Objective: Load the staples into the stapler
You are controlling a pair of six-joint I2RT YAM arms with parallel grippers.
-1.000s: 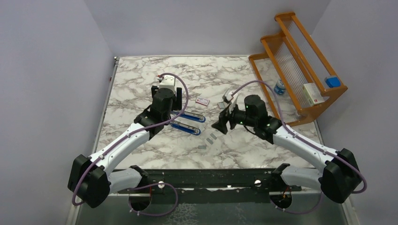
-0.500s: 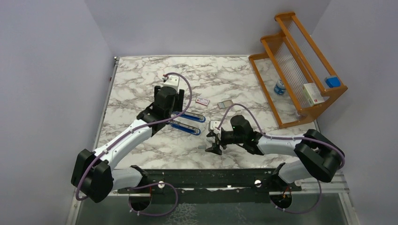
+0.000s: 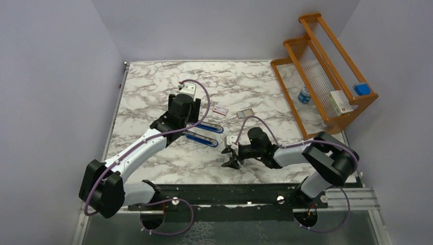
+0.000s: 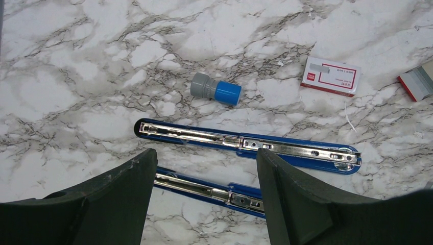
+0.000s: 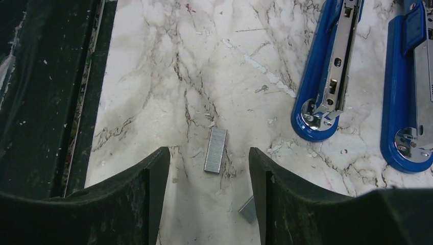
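Observation:
Two blue staplers with metal rails lie open on the marble, one (image 3: 211,127) behind the other (image 3: 202,139). My left gripper (image 4: 204,153) is open above them, over the nearer stapler (image 4: 209,190); the farther stapler (image 4: 250,145) lies beyond it. The staples' white box with a pink-red label (image 4: 331,76) lies further back (image 3: 220,109). My right gripper (image 5: 208,153) is open and low over the table (image 3: 228,157). One silvery staple strip (image 5: 216,149) lies between its fingertips, and a second strip (image 5: 247,208) lies beside the right finger. Neither gripper holds anything.
A grey cylinder with a blue cap (image 4: 216,90) lies behind the staplers. A small grey tray with a red edge (image 3: 245,113) sits near the box. A wooden rack (image 3: 327,66) stands at the right, with a small bottle (image 3: 304,95) beneath it. The black front rail (image 5: 51,76) is close to my right gripper.
My right arm has swung from the table's middle toward the front edge and come down low over the staple strips. My left arm has barely shifted above the staplers.

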